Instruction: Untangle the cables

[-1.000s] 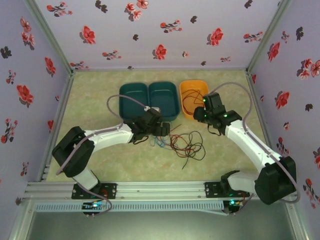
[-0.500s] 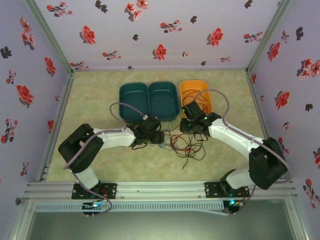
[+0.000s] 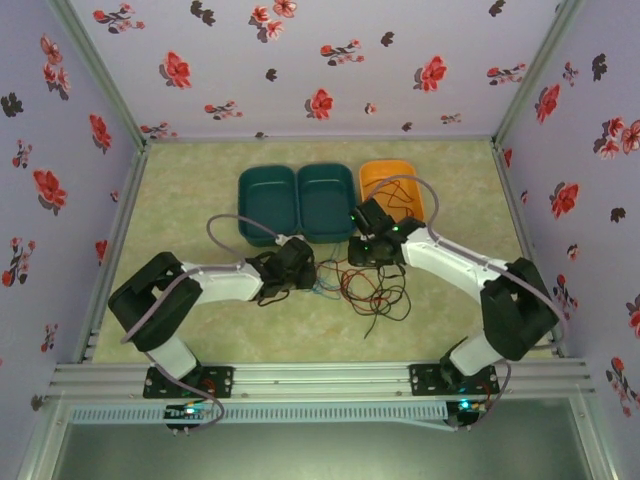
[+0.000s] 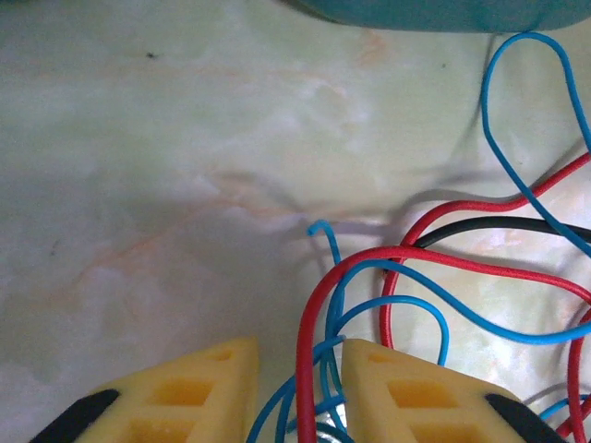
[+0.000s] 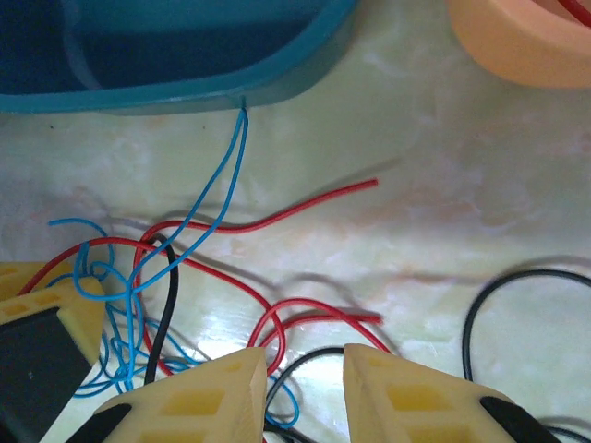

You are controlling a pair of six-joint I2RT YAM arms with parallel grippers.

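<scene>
The tangle of thin red, blue and black cables (image 3: 372, 288) lies mid-bench, just in front of the teal two-compartment plastic tray (image 3: 298, 195) and the orange plastic bowl (image 3: 385, 168), which sit side by side. A few strands lie in the bowl. The pale green marbled bench (image 3: 190, 200) stays bare to the left of the tray, to the right of the bowl, and between the tangle and the aluminium rail (image 3: 320, 375) at the near edge. Lilac walls printed with red flowers (image 3: 60, 120) close in the left, right and far sides.

The left hand (image 4: 297, 343) is down at the tangle's left edge, close to the tray's front wall (image 4: 434, 14). Its yellow fingers (image 4: 212, 388) are closing, with a red cable (image 4: 462, 268) and a blue cable (image 4: 503, 157) running through the gap. A black cable (image 4: 499, 224) crosses beside them.

The right hand (image 5: 305, 351) hangs low at the tangle's far edge, in front of where the tray (image 5: 185, 83) and bowl (image 5: 517, 46) meet. It is partly closed, with loops of red and black strand lying in the gap. A doubled blue strand (image 5: 226, 175) reaches up to the tray's wall. A free red end (image 5: 314, 203) lies on bare bench, and a black loop (image 5: 480, 305) curls to the right.
</scene>
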